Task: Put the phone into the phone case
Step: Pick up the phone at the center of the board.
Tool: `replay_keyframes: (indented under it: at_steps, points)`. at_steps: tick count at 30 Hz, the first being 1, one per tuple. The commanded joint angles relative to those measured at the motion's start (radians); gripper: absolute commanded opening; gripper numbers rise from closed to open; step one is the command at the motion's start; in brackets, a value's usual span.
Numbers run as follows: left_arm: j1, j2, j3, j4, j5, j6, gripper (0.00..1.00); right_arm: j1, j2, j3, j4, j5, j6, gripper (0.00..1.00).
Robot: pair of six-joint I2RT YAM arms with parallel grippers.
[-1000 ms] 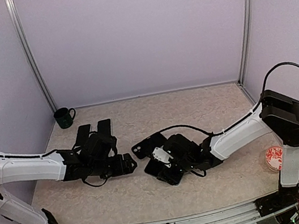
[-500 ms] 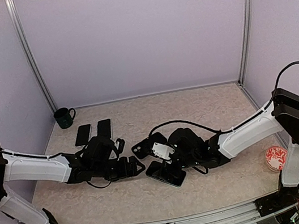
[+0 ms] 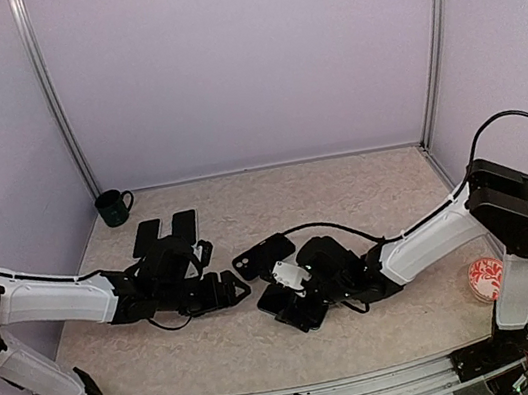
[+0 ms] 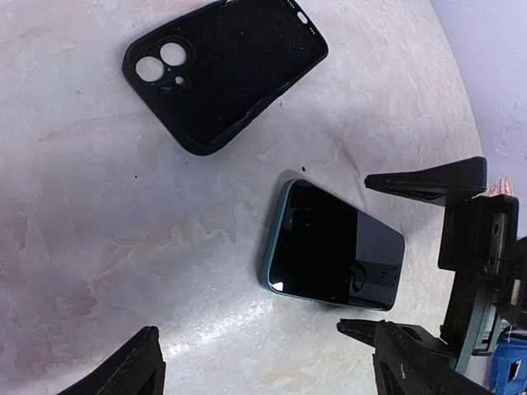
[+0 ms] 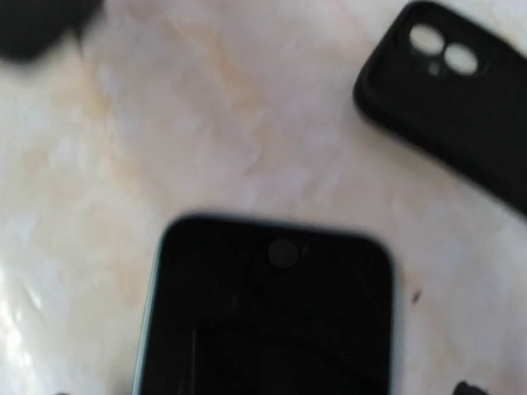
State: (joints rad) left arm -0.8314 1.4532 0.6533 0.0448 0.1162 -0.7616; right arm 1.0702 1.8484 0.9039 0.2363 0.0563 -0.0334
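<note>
**Status.** The phone [image 4: 333,247] lies flat, screen up, on the table [image 4: 99,214], front-centre between the two arms. The case [image 4: 222,70] lies just beyond it. The two are apart, not touching. The case's camera holes show, but I can't tell which face is up.

**Grippers.**
- R gripper [image 3: 293,292]: low over the phone, jaws wide apart, one either side of its end. There is a gap on both sides and nothing is held.
- L gripper [image 3: 231,289]: near the phone's other side, jaws spread, empty.

**Handling, phone (est.).** Rigid slab, glass front, smooth rim. Likely slippery and dense for its size.
- Grip across the two long edges, approx. mid-length, so it doesn't pivot.
- It lies flush on the table, so the fingers have very little edge to catch. Tilt one side up first.
- Avoid pinching the screen.

**Handling, case (est.).** Looks soft, light and bendy.
- It will probably skid if pushed, so pin one end with the other arm.
- Feed the phone in corner first, then press the rim over.
</note>
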Motion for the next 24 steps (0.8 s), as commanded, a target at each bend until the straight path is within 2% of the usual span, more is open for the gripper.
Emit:
replay_keyframes:
  at_steps: [1, 17, 24]
  points:
    - [0.006, -0.039, -0.023, 0.005, -0.012, -0.007, 0.85, -0.009, -0.024, -0.078, 0.054, -0.017, 0.031, 1.0]
    - [0.009, -0.04, -0.017, 0.015, 0.001, -0.008, 0.85, -0.012, -0.063, -0.306, 0.261, -0.019, 0.097, 0.98]
    - [0.009, -0.055, -0.018, 0.007, -0.004, -0.009, 0.85, -0.018, -0.031, -0.319, 0.288, -0.025, 0.109, 0.85]
